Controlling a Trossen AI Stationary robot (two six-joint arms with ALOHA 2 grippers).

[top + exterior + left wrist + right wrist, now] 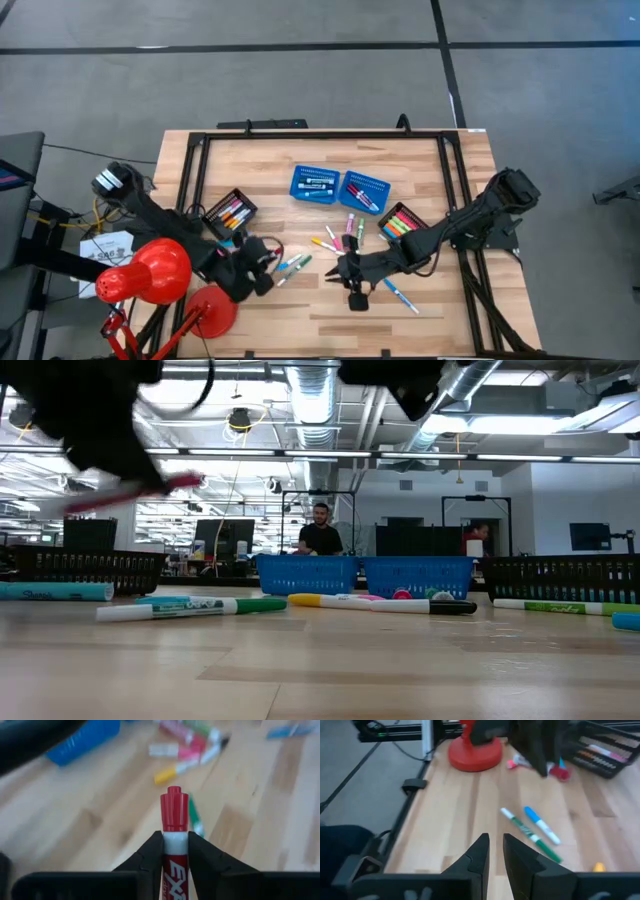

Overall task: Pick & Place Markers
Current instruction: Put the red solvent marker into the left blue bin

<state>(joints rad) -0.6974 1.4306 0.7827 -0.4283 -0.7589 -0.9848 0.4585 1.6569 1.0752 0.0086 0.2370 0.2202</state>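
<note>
where the two dark fingers (pixel 150 857) of the left gripper (pixel 175 851) press against its white barrel from both sides, a red marker (pixel 174 827) is held just below its cap; its long axis runs straight on past the fingertips, red cap leading. in the low view the same marker (pixel 135 493) hangs clear above the wood, nearly level with one end a little higher. seen from above, the left gripper (pixel 262 252) sits at the near left of the table (pixel 300 310), the marker's red tip showing towards the middle.

just beyond it lie a green marker (pixel 296 268) and a blue marker (pixel 288 264), side by side on the bare wood. farther off, a loose scatter of markers (pixel 340 232) in yellow, pink and green lies between the arms, in front of two blue baskets (pixel 340 187) set side by side. a black tray (pixel 230 212) of markers stands beside the left arm, and a second black tray (pixel 402 222) beside the right.

the right gripper (pixel 494 843) has its fingers drawn nearly together with a thin gap and nothing between them; it hovers near the table's middle (pixel 350 270), with another blue marker (pixel 401 297) lying just to its right. a red lamp (pixel 150 272) with a round base overlaps the table's left corner.
</note>
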